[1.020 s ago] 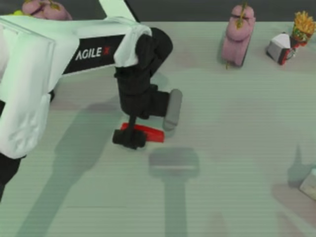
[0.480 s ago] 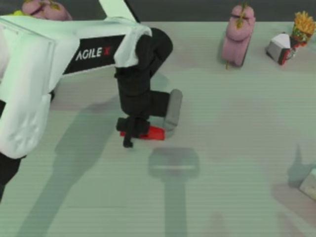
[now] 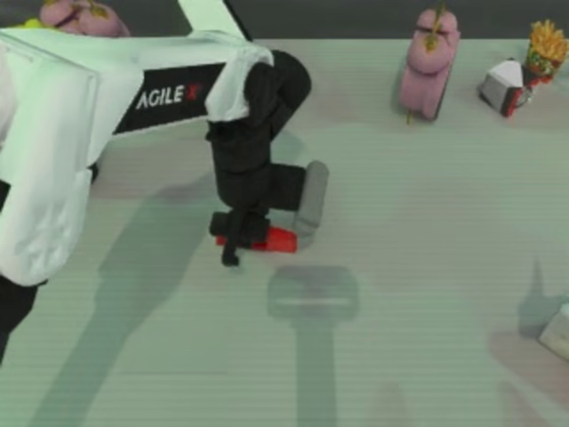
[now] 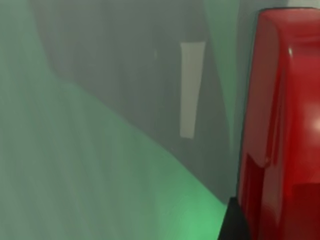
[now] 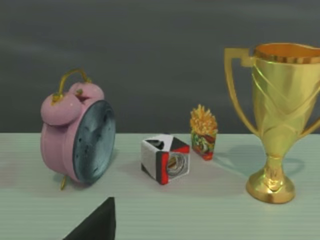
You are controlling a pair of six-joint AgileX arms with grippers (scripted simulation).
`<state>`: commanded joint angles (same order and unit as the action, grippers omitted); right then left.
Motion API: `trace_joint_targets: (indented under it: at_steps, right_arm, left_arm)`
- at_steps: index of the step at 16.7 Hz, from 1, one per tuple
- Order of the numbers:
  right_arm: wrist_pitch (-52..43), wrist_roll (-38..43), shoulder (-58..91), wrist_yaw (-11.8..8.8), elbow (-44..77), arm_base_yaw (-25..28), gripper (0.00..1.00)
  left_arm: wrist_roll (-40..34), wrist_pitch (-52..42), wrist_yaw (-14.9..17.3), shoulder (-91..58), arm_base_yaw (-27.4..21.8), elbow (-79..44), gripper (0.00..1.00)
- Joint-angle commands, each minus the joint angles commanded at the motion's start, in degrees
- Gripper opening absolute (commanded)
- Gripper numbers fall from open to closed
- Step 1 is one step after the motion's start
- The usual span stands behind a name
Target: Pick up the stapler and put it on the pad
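The red stapler (image 3: 280,238) lies on the table just left of centre. My left gripper (image 3: 234,238) comes down on it from above and is shut on its left half, which the black fingers hide. In the left wrist view the stapler (image 4: 282,125) fills one side of the picture, with a black fingertip (image 4: 232,225) pressed against it. The pad (image 3: 311,301) is a faint green square just below and to the left of the stapler, apart from it. My right arm (image 3: 558,331) is parked at the table's right edge.
A pink alarm clock (image 3: 429,62), a white, red and black cube (image 3: 504,86) and a box of fries (image 3: 544,49) stand at the back right. The right wrist view also shows a gold trophy (image 5: 280,120). Another pink object (image 3: 76,13) sits at the back left.
One second ago the left fingers stood apart astride the stapler; they have since closed on it. Nothing has moved in the last half second.
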<state>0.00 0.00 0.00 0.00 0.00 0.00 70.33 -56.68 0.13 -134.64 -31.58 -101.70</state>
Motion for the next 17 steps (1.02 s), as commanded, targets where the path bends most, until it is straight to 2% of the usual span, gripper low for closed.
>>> trace_joint_targets:
  at_steps: [4, 11, 17]
  right_arm:
    - [0.0, 0.0, 0.0, 0.0, 0.0, 0.0, 1.00]
    - [0.0, 0.0, 0.0, 0.0, 0.0, 0.0, 1.00]
    - [0.0, 0.0, 0.0, 0.0, 0.0, 0.0, 1.00]
  left_arm:
    - [0.1, -2.3, -0.1, 0.5, 0.2, -2.3, 0.00]
    - [0.0, -18.8, -0.1, 3.9, 0.9, -14.6, 0.00]
    - [-0.1, -19.8, -0.1, 4.2, 0.7, -15.5, 0.00]
